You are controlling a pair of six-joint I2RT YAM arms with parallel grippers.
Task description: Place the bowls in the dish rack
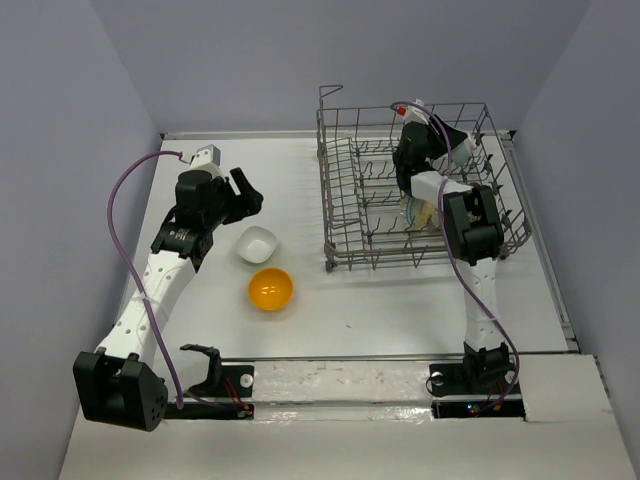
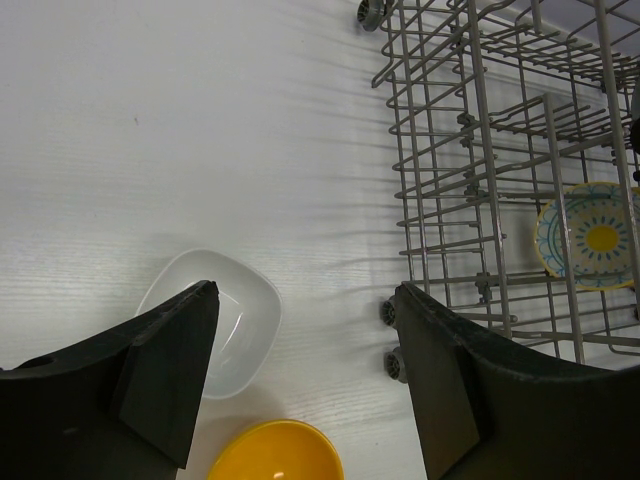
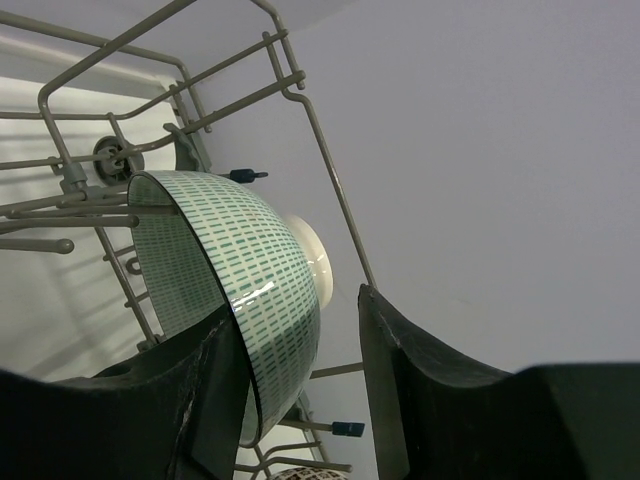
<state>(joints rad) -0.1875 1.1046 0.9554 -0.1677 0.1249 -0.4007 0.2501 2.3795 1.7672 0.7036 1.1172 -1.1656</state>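
The grey wire dish rack (image 1: pixel 345 215) stands at the back right. My right gripper (image 1: pixel 405 190) points level at its back right. In the right wrist view it (image 3: pixel 295 310) is open around the wall of a pale teal patterned bowl (image 3: pixel 250 260) that stands on edge among the tines; the right finger (image 3: pixel 400 370) is apart from the bowl. A blue-rimmed bowl with a yellow flower (image 2: pixel 590 235) lies in the rack. My left gripper (image 1: pixel 250 195) is open and empty above the table. The white squarish bowl (image 1: pixel 258 243) and the orange-yellow bowl (image 1: pixel 271 289) sit on the table left of the rack.
The rack's small wheels (image 2: pixel 392 340) show by my left gripper's right finger. Grey walls close in the table on three sides. Another patterned bowl's rim (image 3: pixel 305 473) shows low in the right wrist view.
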